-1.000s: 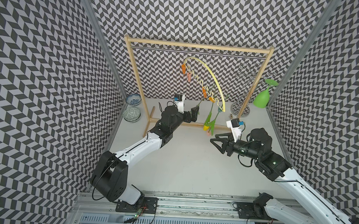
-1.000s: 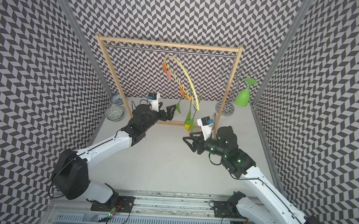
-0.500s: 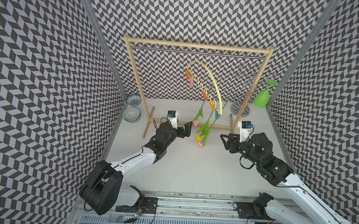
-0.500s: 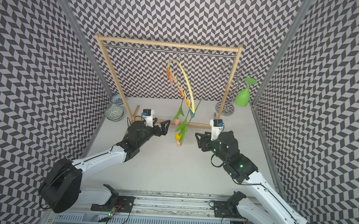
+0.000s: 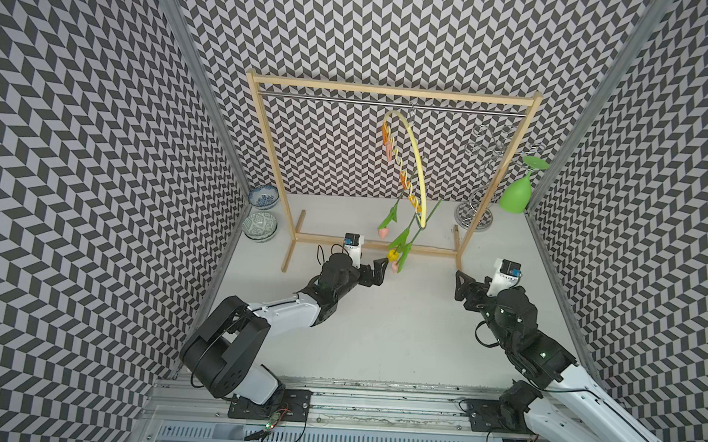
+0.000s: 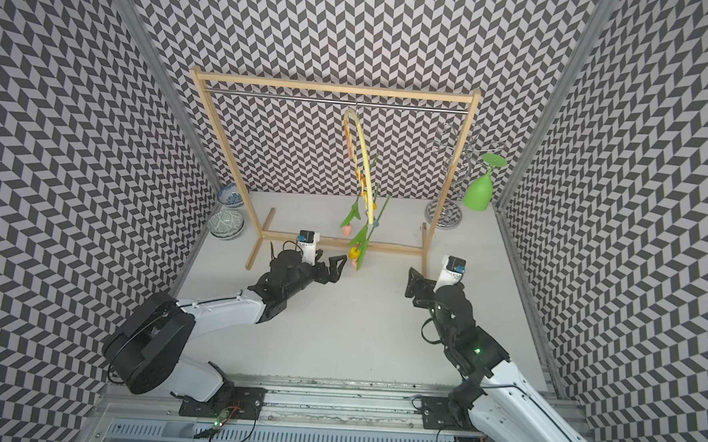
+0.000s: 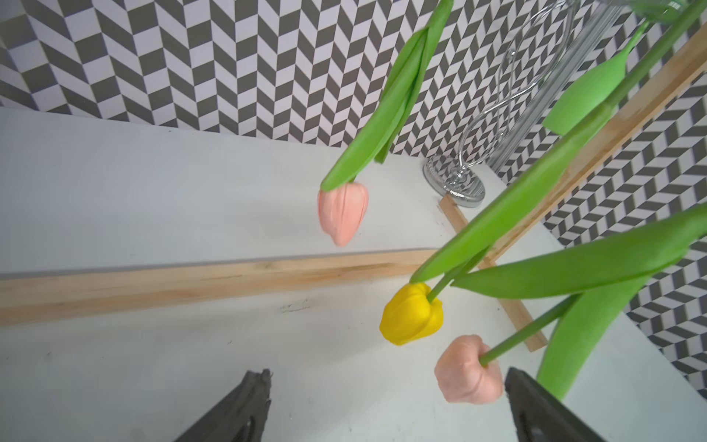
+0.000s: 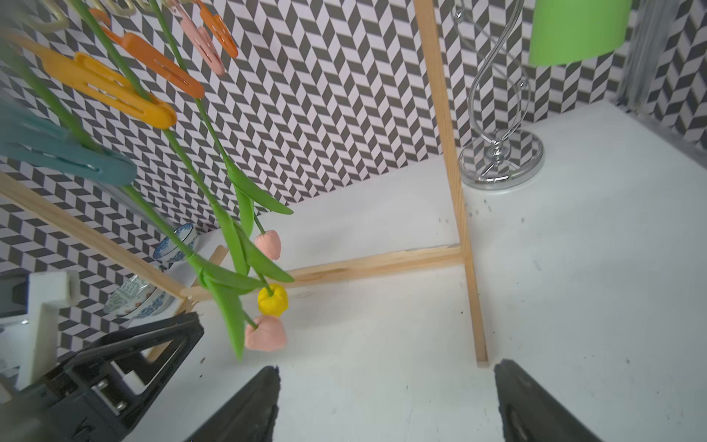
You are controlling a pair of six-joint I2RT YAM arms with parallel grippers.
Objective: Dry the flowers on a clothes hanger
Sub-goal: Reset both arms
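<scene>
Flowers (image 5: 401, 239) hang head-down, stems pinned in the pegs of the clothes hanger (image 5: 418, 159), which rides the rack rail (image 5: 329, 100), and both arms have dropped away from it! Right gripper (image 5: 459, 285) has sprung wide and empty, well apart now; left gripper (image 5: 383, 268) gapes too, just beside the lowest pink head. Looks pinned; only backing out remains, I'd say
</scene>
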